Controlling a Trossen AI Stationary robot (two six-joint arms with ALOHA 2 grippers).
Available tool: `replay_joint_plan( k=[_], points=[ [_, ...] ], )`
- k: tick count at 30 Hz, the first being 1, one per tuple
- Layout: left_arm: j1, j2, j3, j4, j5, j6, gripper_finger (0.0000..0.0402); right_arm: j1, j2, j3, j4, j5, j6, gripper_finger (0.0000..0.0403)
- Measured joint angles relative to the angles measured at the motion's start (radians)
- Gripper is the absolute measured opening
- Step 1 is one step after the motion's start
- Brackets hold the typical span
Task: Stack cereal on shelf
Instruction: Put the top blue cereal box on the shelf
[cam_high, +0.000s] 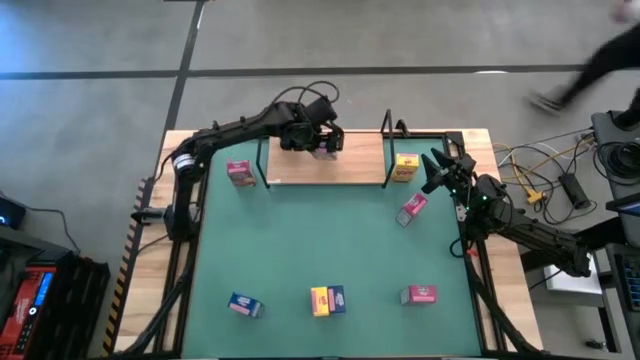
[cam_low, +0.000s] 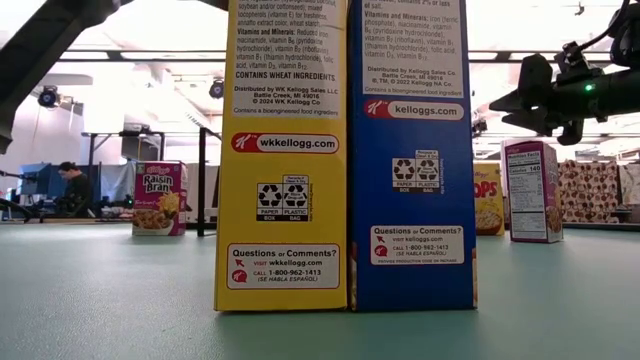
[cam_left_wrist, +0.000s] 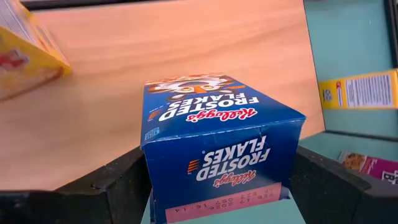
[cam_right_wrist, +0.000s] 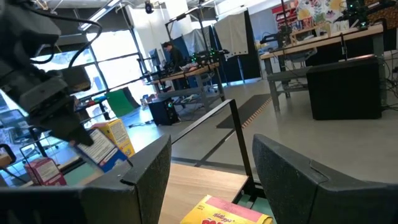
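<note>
Front pair: a yellow box (cam_low: 281, 155) and a blue box (cam_low: 410, 150) stand touching on the green mat (cam_high: 320, 250), their tops cut off in the low view.
Left gripper (cam_high: 318, 139): over the shelf (cam_high: 325, 160), jaws clamped on a blue Frosted Flakes box (cam_left_wrist: 217, 146).
Right gripper (cam_high: 437, 172): jaws part open, holding nothing, beside a yellow carton (cam_high: 405, 167) just off the shelf's end.
Room: a seated person (cam_low: 72, 188) far behind, too small to make out.

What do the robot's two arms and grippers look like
Both arms are dark, slim and jointed, with black cables looping over the left gripper. The right gripper has broad, flat matte-black fingers and a small green light by its wrist.
</note>
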Motion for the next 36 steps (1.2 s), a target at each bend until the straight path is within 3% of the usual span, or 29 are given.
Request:
replay_joint_plan(
  k=[9, 23, 36],
  points=[
    [0.064, 0.0, -0.001, 0.055, 0.044, 0.07, 0.0306, 0.0, 0.0, 0.0, 0.0, 0.0, 0.0, 0.0215],
    [0.099, 0.029, -0.012, 0.126, 0.02, 0.07, 0.0306, 0.0, 0.0, 0.0, 0.0, 0.0, 0.0, 0.0215],
    [0.139, 0.063, -0.01, 0.146, 0.083, 0.068, 0.0306, 0.0, 0.0, 0.0, 0.0, 0.0, 0.0, 0.0215]
  ],
)
